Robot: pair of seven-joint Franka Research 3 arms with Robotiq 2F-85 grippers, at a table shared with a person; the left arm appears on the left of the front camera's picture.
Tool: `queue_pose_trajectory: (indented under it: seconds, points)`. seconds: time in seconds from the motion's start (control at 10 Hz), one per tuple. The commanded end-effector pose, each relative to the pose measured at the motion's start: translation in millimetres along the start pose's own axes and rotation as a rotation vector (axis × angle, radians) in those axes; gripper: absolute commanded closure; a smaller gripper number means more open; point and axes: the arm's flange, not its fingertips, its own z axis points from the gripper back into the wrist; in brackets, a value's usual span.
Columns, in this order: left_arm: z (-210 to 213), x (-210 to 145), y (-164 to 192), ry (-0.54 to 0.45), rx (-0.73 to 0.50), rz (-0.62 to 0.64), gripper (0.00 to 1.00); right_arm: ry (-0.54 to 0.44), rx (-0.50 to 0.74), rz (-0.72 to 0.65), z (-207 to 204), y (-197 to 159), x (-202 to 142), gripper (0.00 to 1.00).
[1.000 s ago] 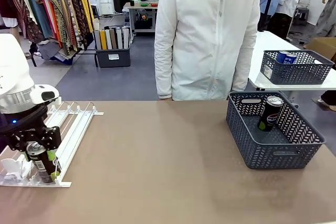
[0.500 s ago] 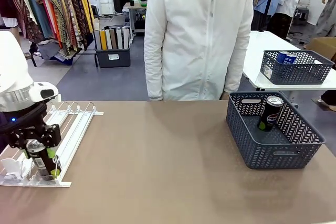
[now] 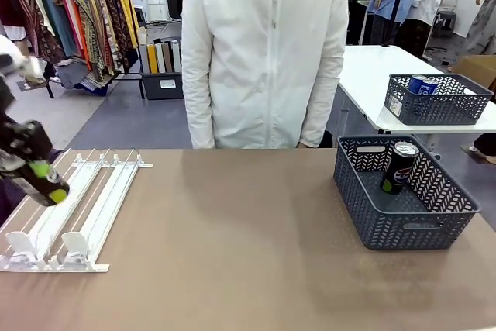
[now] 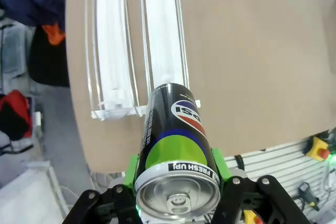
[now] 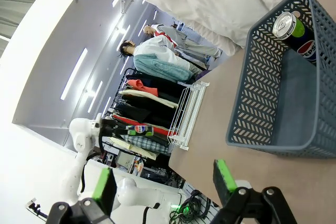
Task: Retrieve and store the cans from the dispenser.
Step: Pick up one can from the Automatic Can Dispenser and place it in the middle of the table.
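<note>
My left claw (image 4: pixel 176 203) clamps the black Pepsi can (image 4: pixel 176 145) near the lid: rigid, slick, light aluminium, dents if squeezed; right claw (image 5: pixel 165 182) apart.

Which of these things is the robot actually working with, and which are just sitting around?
Part of the job:
- black Pepsi can gripped in the left tool
- white dispenser rack
- grey basket with another can standing in it

Just lying about:
- far basket on the white table
- clothes rack

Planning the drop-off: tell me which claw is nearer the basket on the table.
Right. The right claw hovers open just short of the basket; the left claw, holding a can, is over the rack at the far side.
</note>
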Motion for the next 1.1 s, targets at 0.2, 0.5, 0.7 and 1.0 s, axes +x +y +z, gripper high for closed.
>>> queue_pose_trajectory:
  seconds: [0.2, 0.5, 0.7, 1.0]
  points:
    - [10.6, -28.0, 34.1, -0.057, -0.045, 0.066, 1.0, 0.008, 0.004, -0.002, 0.6, 3.9, 1.5, 0.0]
    - [25.4, -21.2, 10.5, -0.08, -0.015, 0.02, 1.0, 0.008, 0.004, -0.002, 0.6, 3.9, 1.5, 0.0]
    - [16.4, -26.8, 14.2, -0.065, -0.016, 0.028, 1.0, 0.008, 0.004, -0.002, 0.6, 3.9, 1.5, 0.0]
    - [-10.2, 29.5, -79.0, 0.055, -0.074, -0.171, 1.0, 0.008, 0.004, -0.002, 0.6, 3.9, 1.5, 0.0]
